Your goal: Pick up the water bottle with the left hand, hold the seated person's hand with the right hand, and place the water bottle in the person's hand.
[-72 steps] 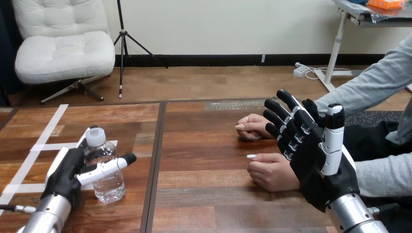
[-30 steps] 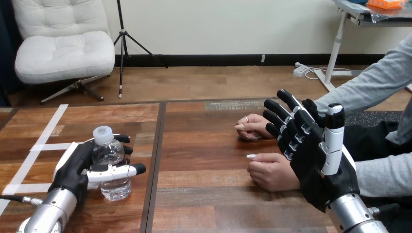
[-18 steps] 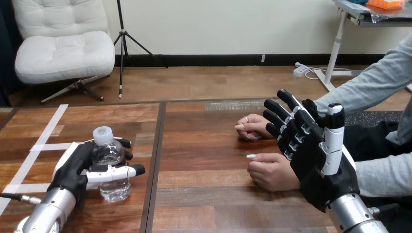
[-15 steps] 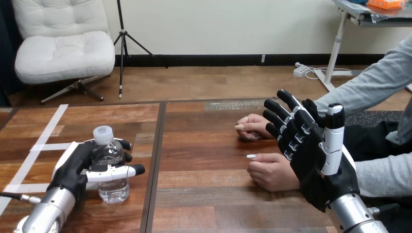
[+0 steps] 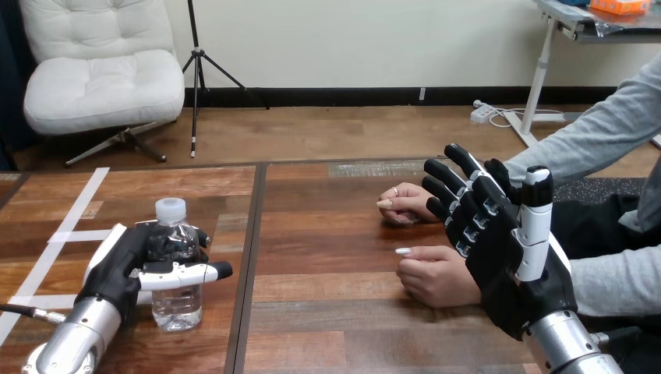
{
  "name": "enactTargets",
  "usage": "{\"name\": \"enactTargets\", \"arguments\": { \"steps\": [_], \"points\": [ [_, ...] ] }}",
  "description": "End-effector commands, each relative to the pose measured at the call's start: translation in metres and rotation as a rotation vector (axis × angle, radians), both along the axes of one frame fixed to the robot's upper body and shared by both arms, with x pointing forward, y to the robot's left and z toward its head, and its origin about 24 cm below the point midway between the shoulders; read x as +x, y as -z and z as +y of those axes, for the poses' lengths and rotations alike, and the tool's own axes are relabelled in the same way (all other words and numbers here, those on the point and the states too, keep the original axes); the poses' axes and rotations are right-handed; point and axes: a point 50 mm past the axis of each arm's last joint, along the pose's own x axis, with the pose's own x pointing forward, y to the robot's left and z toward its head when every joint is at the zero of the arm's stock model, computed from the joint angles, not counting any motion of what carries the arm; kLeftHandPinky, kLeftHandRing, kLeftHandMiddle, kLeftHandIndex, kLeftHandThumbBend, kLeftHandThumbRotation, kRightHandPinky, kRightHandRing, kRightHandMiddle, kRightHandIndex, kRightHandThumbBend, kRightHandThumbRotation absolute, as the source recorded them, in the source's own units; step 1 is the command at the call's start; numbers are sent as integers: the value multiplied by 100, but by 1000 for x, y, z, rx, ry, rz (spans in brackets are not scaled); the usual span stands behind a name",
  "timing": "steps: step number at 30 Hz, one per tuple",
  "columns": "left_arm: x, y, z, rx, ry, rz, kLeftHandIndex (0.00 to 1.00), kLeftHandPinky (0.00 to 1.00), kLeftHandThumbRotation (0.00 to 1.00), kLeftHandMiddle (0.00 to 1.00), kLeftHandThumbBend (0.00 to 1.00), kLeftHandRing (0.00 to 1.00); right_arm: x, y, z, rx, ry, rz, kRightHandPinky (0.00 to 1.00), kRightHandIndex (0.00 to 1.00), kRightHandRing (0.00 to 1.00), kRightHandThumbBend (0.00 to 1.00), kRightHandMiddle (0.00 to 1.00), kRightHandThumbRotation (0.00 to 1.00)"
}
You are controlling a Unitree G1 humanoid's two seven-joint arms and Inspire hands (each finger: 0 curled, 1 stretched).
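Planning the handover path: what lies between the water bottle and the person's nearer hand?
Head view: the thumb tip of the left hand beside the water bottle, then bare table to the person's nearer hand.

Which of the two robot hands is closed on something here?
The left hand: its fingers and thumb are curled round the water bottle. The right hand holds nothing, its fingers straight.

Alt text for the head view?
The left robot hand is curled round an upright water bottle at the left of the wooden table. The right robot hand is raised open by the person's near hand and far hand, both on the table.
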Motion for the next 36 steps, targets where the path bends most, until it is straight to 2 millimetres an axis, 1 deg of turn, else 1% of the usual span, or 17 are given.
{"name": "enactTargets", "arguments": {
  "steps": [1, 11, 16, 19, 36],
  "points": [
    [17, -24, -3, 46, 39, -96, 42, 29, 0, 38, 77, 33, 8, -21, 3, 9, -10, -101, 100, 97, 96, 100, 93, 100],
    [15, -25, -3, 16, 26, -138, 42, 32, 0, 40, 77, 37, 8, -21, 3, 9, -9, -101, 100, 96, 96, 100, 93, 100],
    [14, -26, -3, 3, 24, -159, 42, 33, 0, 40, 76, 38, 8, -20, 3, 9, -8, -97, 100, 96, 96, 100, 93, 100],
    [13, -26, -3, -12, 22, -170, 42, 30, 0, 40, 76, 36, 8, -20, 3, 9, -7, -95, 100, 96, 96, 100, 93, 100],
    [10, -28, -5, -94, 13, -269, 40, 30, 0, 39, 74, 36, 8, -20, 3, 6, -8, -95, 100, 96, 96, 100, 92, 100]
  ]
}}
